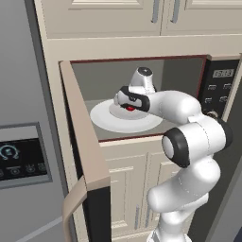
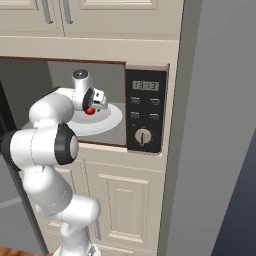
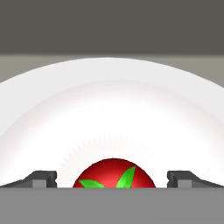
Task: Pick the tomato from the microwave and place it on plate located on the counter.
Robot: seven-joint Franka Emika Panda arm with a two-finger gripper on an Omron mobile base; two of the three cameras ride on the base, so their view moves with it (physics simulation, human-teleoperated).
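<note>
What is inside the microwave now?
Inside the microwave, a white round dish carries the tomato. The open gripper straddles it. The hand hides the dish's centre in both base views.

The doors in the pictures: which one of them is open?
The microwave door, beige with a black inner face, swung out to the left. The cabinet doors above the microwave and those below it are closed.

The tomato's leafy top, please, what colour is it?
Green, on the small round red tomato; the hand view shows it best.
</note>
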